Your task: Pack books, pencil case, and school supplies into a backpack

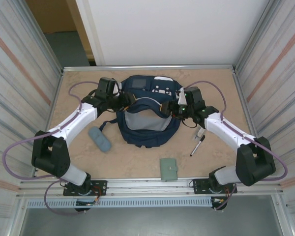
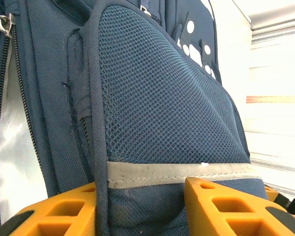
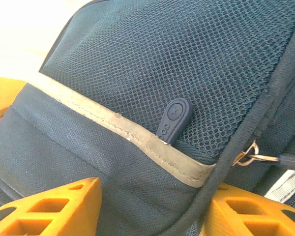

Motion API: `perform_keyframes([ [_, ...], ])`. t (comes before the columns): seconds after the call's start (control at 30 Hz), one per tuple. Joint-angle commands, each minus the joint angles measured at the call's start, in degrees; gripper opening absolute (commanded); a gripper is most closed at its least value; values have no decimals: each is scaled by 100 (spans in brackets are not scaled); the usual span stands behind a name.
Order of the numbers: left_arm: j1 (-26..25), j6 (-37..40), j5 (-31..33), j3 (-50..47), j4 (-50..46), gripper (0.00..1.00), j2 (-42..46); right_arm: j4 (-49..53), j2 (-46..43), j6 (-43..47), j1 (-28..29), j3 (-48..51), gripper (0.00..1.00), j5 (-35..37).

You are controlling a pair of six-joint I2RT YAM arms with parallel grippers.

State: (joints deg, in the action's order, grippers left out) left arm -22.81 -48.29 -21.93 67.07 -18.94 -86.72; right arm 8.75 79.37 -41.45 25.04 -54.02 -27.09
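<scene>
The navy backpack [image 1: 148,93] lies mid-table with its mouth gaping and the pale grey lining showing. My left gripper [image 1: 129,101] is at its left rim; in the left wrist view the fingers [image 2: 142,206] stand part open with backpack fabric [image 2: 157,98] between them just below the reflective stripe. My right gripper [image 1: 171,108] is at the right rim, and its fingers [image 3: 152,211] stand apart either side of flat backpack fabric [image 3: 88,152]. The slate-blue pencil case [image 1: 99,139] lies left of the backpack. A black marker [image 1: 197,145] and a grey-green booklet [image 1: 169,168] lie on the table. The books are out of view.
A small pale item [image 1: 200,132] lies beside the right forearm, too small to identify. A zip pull [image 3: 174,119] pokes out of the mesh pocket. Raised rails [image 1: 147,67] border the tan table, and corrugated walls close both sides.
</scene>
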Motion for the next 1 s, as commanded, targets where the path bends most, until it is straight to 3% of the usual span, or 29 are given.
perform_keyframes([
  [0.0, -76, 145, -435, -64, 547, 42, 129, -656, -135, 642, 115, -124, 53, -382],
  [0.17, -67, 434, -415, -393, 379, 45, 261, -604, -249, 759, 109, 338, 56, 356],
  [0.3, -57, 635, 251, -826, -54, 49, 490, -662, -112, 755, 125, 551, 59, 803],
  [0.43, -22, -33, 644, -1950, 717, 51, 966, -773, 9, 645, 279, 663, 61, 980],
  [0.5, -4, -280, 931, -2499, 810, 54, 1317, -366, 60, 861, 540, 437, 62, 1211],
  [0.63, 38, -169, 1277, -2713, 10, 58, 1719, 407, -128, 1320, 1264, 221, 62, 2415],
  [0.77, 237, -11, 1221, -2863, -1017, 61, 2367, 457, -302, 1454, 1935, 441, 63, 3149],
  [0.87, 270, -238, 1887, -2941, -2112, 72, 2890, 419, -270, 1424, 2363, 491, 64, 3198],
  [0.93, 292, -259, 2027, -3073, -2403, 83, 3141, 381, -207, 1603, 2681, 452, 68, 3086],
  [0.97, 294, -337, 2067, -3159, -2529, 83, 3242, 397, -151, 1697, 2860, 394, 69, 3119],
])
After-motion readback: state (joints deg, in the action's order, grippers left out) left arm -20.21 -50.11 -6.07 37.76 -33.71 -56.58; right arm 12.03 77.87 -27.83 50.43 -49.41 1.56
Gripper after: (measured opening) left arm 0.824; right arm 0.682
